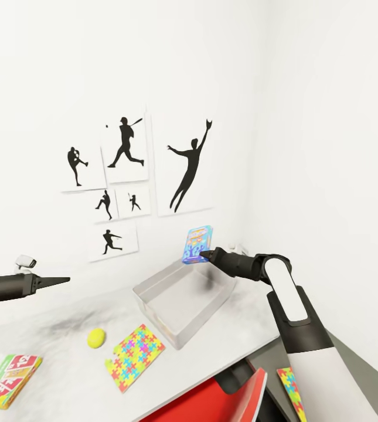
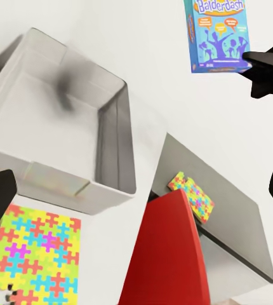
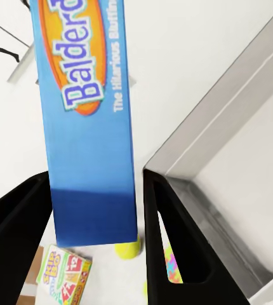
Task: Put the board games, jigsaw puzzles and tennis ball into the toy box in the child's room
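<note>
While right claw (image 1: 204, 254) is gripping the blue board game (image 1: 197, 244) above the toy box (image 1: 184, 298), lowering and releasing looks next; left claw (image 1: 64, 280) state unclear.

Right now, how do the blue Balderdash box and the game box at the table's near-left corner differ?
The blue Balderdash box is held upright in the right claw, up above the grey toy box; the other game box lies flat on the table, untouched. The Balderdash box is mostly blue, the other green, yellow and red. Both are thin printed rectangular boxes, and both are outside the toy box.
</note>
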Motion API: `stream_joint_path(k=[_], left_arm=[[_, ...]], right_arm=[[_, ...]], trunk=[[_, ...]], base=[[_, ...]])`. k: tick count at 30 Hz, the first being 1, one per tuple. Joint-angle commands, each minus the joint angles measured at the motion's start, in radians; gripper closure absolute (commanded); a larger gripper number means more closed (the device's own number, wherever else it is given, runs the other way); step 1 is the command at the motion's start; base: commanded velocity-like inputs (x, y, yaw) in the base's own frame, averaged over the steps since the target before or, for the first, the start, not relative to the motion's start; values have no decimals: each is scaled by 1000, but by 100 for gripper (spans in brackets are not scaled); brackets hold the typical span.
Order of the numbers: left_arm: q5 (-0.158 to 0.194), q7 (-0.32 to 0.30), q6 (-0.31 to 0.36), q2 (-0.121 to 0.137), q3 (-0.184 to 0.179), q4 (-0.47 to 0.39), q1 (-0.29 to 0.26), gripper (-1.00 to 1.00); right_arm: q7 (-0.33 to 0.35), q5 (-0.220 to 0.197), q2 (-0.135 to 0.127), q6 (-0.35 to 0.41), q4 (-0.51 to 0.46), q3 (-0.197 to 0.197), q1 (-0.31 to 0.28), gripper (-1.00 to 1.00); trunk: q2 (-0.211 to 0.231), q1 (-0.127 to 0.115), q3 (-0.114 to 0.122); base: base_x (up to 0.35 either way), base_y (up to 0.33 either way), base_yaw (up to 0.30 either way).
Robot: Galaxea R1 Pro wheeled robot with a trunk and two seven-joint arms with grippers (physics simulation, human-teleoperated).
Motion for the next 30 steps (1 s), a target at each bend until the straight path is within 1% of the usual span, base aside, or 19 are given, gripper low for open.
stream_joint_path(k=[1, 11, 20, 30], left_arm=[[0, -4, 11, 0, 0, 0, -1, -100], [0, -4, 11, 0, 0, 0, -1, -100], [1, -4, 11, 0, 0, 0, -1, -100], [0, -4, 11, 0, 0, 0, -1, -100]], right_arm=[[-10, -11, 0, 1, -1, 0, -1, 100], [-10, -11, 0, 1, -1, 1, -1, 100], [-9, -11, 0, 1, -1, 4, -1, 100], [-9, -11, 0, 2, -1, 5, -1, 100]], trunk=[[-2, 1, -2], [-2, 1, -2], [-2, 1, -2], [-2, 1, 0]], base=[[75, -9, -2], [77, -15, 0], [17, -6, 3], [57, 0, 102]])
